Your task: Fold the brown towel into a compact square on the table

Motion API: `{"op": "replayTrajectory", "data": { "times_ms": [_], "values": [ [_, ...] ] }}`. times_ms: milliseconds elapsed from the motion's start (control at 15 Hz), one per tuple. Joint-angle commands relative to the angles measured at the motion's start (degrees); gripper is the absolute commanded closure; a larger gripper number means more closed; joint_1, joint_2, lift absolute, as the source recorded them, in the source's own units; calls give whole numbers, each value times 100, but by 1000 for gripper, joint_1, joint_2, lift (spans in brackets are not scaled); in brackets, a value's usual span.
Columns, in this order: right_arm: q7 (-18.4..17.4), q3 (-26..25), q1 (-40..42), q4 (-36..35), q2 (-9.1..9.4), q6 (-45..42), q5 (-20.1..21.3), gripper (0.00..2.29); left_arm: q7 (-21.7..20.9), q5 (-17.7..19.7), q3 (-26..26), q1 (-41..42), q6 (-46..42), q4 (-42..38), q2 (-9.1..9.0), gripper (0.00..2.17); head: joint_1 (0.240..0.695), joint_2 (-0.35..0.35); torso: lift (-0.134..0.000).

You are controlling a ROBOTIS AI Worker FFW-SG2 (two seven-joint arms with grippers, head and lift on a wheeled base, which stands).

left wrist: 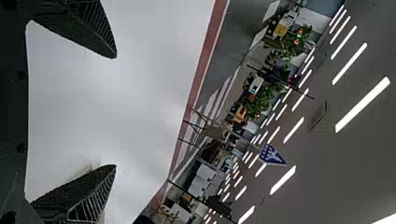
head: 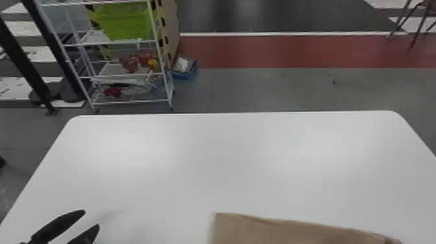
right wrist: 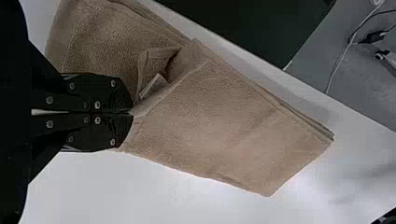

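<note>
We find the white table (head: 227, 155) with its two rounded far corners clear in the head view, a wire rack (head: 116, 74) standing on the floor past its far left corner. We locate the towel (head: 292, 232) on the table's near part, right of the middle; the right wrist view shows it folded in layers, lengthwise beside a table edge, one end reaching close to that edge.

We record the left gripper (head: 91, 218) above the near left part of the table, well apart from the towel. Its fingers point away from the robot, slanting to the right; the left wrist view looks across the table to the room and ceiling, so we judge its pose nearer level than straight down. It is open and empty, the fingers wide apart.

We note the right gripper (right wrist: 130, 113) closed, tips together, pinching a folded edge of the towel. The hand lies over the towel between its two ends. Next to the tips we see a raised fold and a small pale label (right wrist: 153, 86).
</note>
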Motion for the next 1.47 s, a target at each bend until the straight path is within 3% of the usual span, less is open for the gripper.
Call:
{"op": "replayTrajectory", "data": {
  "times_ms": [0, 133, 200, 467, 667, 733, 1000, 1200, 1400],
  "values": [
    [19, -424, 110, -325, 0, -25, -428, 1477, 37, -10, 36, -8, 1, -8, -15, 33, 695, 58, -122],
    [19, -995, 313, -386, -44, -130, -806, 1477, 54, -45, 36, -61, -17, 53, -15, 33, 695, 56, -122],
    [19, -1039, 339, -219, -53, -130, -770, 1477, 63, -62, 27, -122, -52, 115, -15, 33, 695, 41, -122],
    [19, -652, 75, 536, -115, -359, -217, 1474, 72, -220, -113, -210, -52, 177, -15, 33, 695, -33, -122],
    [19, -415, -39, 607, -115, -359, -164, 1477, 125, -229, -78, -210, -52, 194, -15, 33, 695, -47, -122],
    [19, -450, -48, 545, -115, -376, -217, 1477, 125, -229, -52, -210, -52, 177, -15, 33, 695, -39, -122],
    [19, -1514, 532, 115, -123, -745, -1087, 1477, 133, -247, -26, -228, -52, 238, -15, 33, 695, -27, -122],
    [19, -1373, 251, 967, -238, -816, -858, 1477, 142, -335, -113, -333, -140, 387, -15, 33, 695, -73, -122],
    [19, -1127, -65, 1336, -299, -816, -595, 1477, 133, -361, -193, -342, -140, 387, -15, 33, 695, -137, -122]
  ]
}}
